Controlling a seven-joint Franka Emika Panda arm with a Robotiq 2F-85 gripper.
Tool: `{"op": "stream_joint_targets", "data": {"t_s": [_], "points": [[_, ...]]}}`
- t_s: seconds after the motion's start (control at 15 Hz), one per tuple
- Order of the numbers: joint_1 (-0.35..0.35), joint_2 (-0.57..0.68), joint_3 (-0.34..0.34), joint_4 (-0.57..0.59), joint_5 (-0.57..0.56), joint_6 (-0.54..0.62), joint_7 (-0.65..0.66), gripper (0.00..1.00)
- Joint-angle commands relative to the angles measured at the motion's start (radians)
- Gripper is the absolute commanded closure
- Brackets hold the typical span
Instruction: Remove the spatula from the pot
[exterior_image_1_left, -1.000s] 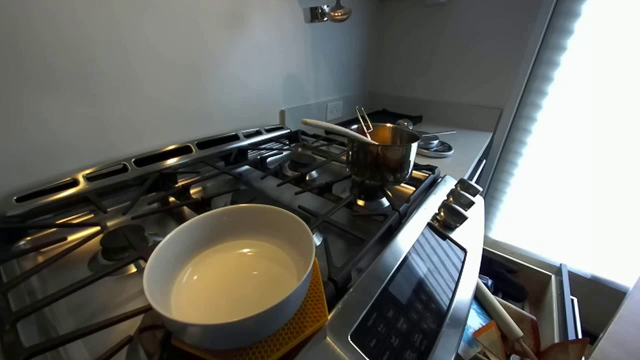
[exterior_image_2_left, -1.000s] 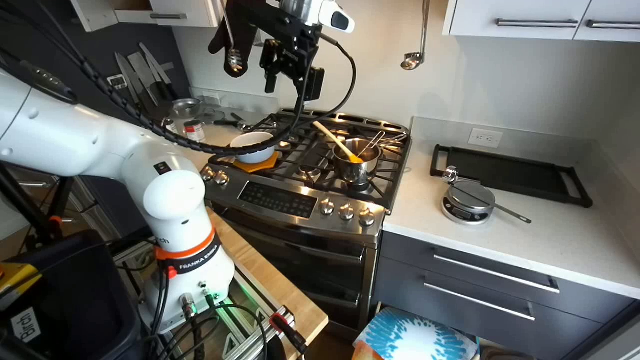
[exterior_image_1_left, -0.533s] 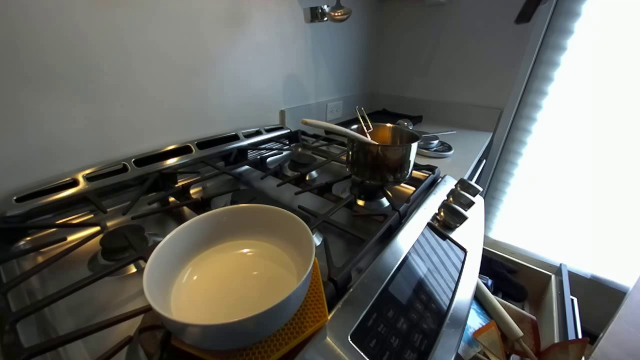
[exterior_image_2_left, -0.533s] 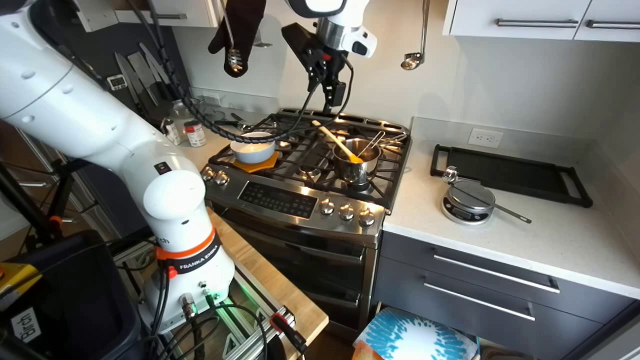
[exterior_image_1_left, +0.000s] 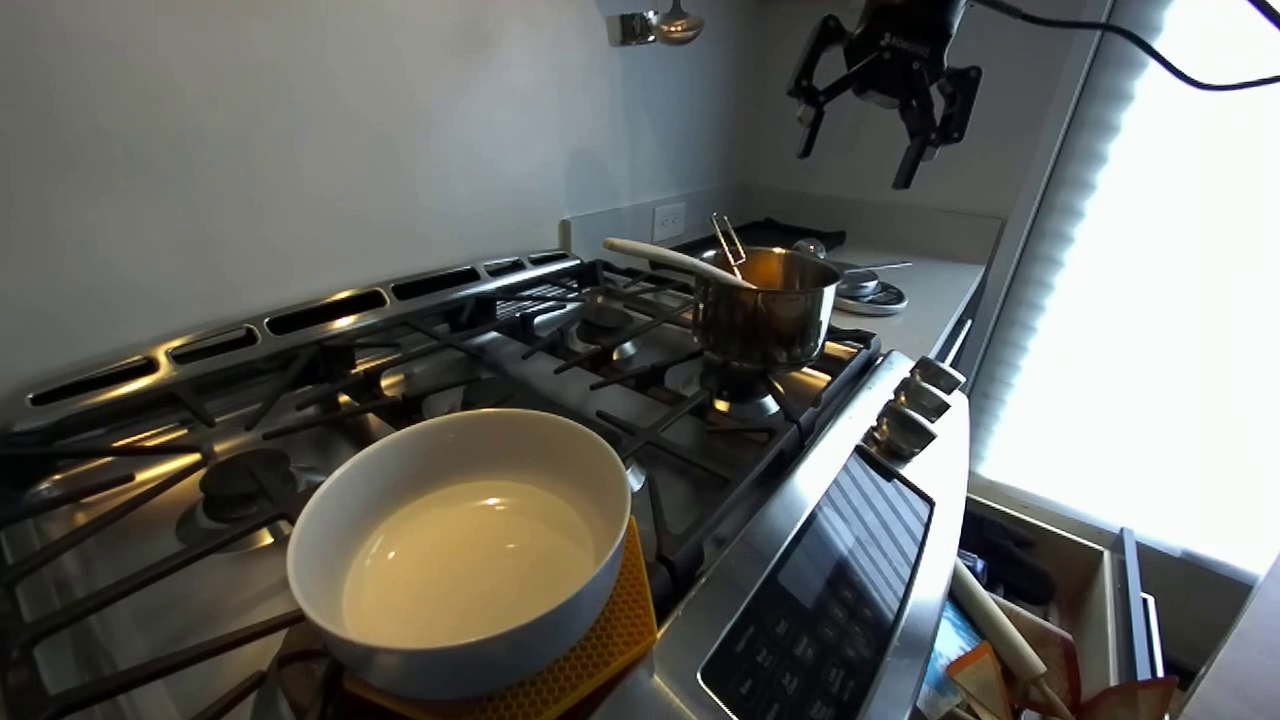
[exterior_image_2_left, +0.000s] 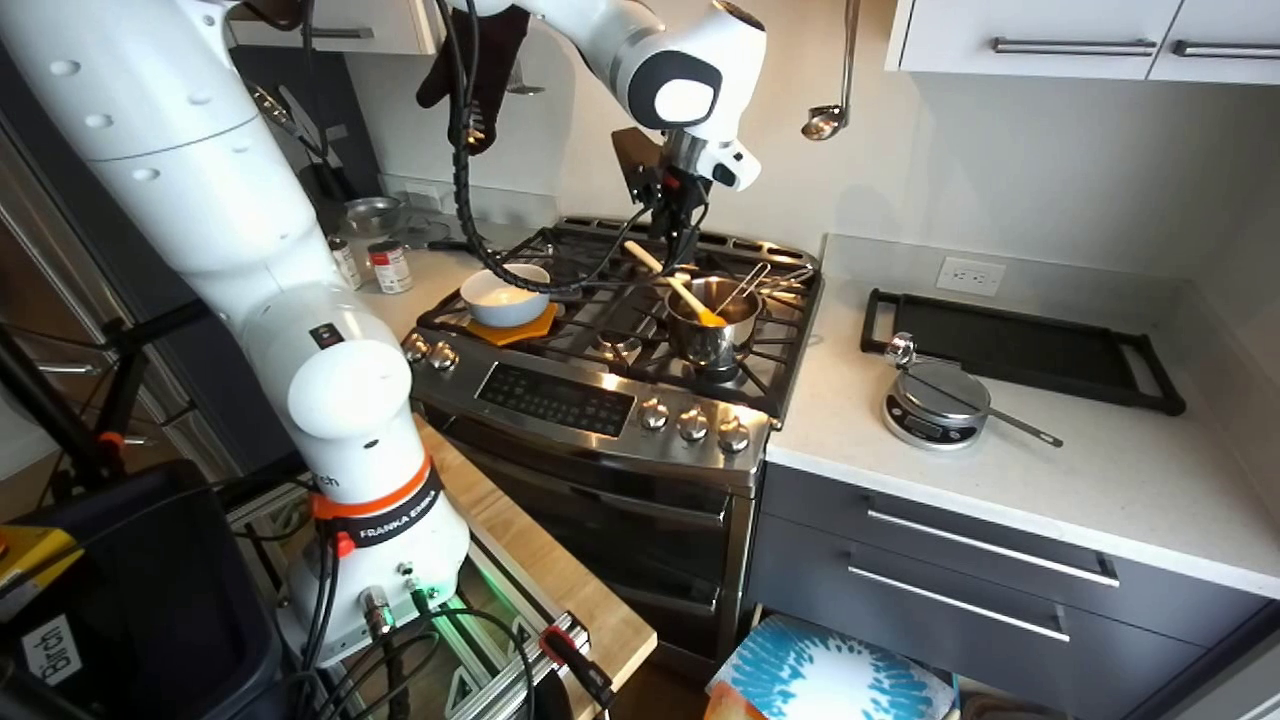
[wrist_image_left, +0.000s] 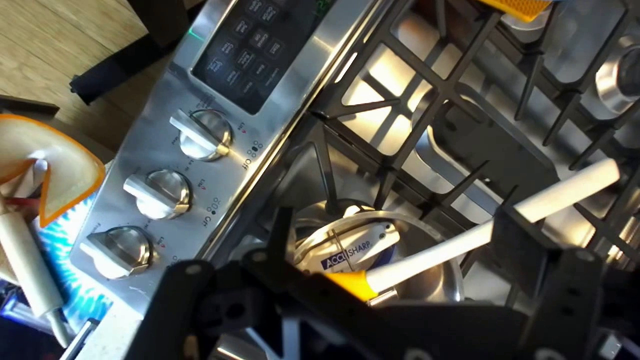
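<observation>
What seems a window (exterior_image_1_left: 1130, 330) glares blown-out white beside a dim grey wall (exterior_image_1_left: 990, 165).

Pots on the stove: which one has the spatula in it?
The shiny steel saucepan: the spatula leans in it, pale handle reaching out past the rim. The white pot on the orange pad holds no spatula.

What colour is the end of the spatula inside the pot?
Yellow-orange; the spatula's end shows partly in the wrist view.

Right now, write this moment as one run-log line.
hand: open, empty, above pot | spatula: leaning in pot, untouched | also in pot: ACCUSHARP-marked item | removal: not yet done
</observation>
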Motion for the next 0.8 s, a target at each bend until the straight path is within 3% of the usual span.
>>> {"op": "stream_joint_targets", "data": {"t_s": [0.0, 0.13, 0.47, 0.73], "points": [[-0.009, -0.008, 0.005, 0.002, 0.001, -0.003, -0.001, 0.00], [-0.022, -0.011, 0.014, -0.006, 0.004, 0.072, 0.149, 0.00], [-0.024, 0.159, 0.009, 0.052, 0.077, 0.278, 0.317, 0.00], [0.001, 0.281, 0.021, 0.109, 0.105, 0.357, 0.526, 0.00]]}}
